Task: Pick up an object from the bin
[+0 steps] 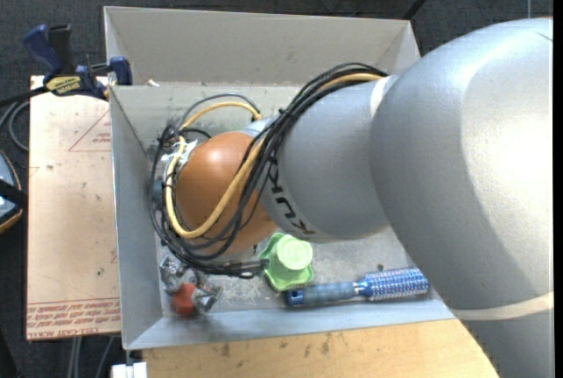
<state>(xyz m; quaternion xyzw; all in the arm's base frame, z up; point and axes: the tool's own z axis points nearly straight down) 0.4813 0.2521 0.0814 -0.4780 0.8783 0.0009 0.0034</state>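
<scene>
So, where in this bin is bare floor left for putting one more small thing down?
Bare floor shows between the arm and the blue brush, right of the green thing. A narrower strip runs from the small red thing to the brush's tip. The bin's lower-left corner in the view, by the gripper, is crowded.

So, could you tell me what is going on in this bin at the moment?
The arm reaches into the grey bin from the right. Its claw is down in the near left corner, right at a small red thing; whether it grips it cannot be told. A green round thing and a blue brush lie to its right along the near wall.
</scene>
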